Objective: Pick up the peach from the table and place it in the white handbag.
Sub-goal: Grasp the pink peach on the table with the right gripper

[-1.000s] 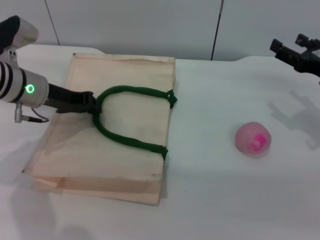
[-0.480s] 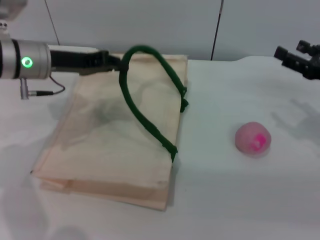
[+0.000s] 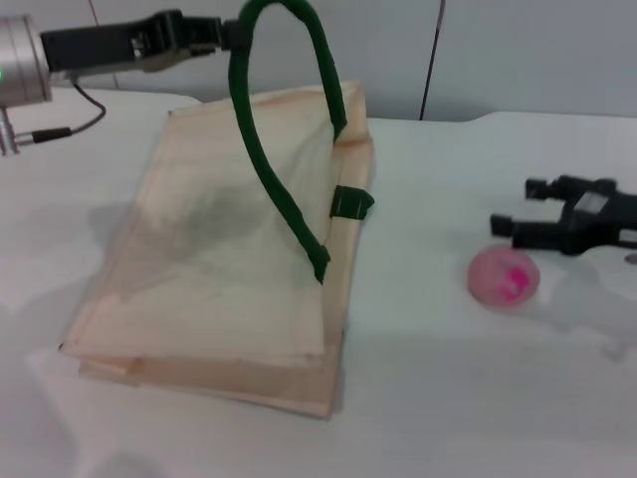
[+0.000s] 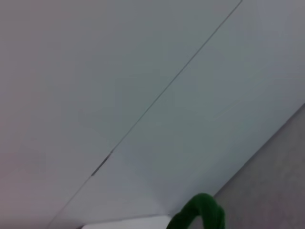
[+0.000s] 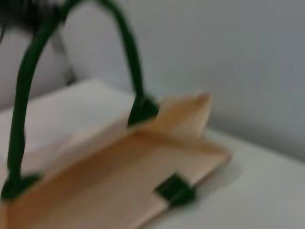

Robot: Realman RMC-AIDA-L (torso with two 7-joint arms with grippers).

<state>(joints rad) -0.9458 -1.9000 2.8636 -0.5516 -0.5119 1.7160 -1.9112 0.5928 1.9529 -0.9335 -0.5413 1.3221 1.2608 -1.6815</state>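
The white table carries the white handbag toward its left side, lying mostly flat with its upper panel pulled up and the mouth facing right. The left arm reaches in level from the left, high over the far edge, and the left gripper has its fingers closed on the top of the green handle, holding the loop upright. The right gripper comes in low from the right edge, fingers spread open, just above and behind the peach. The peach sits on the table, well apart from the bag.
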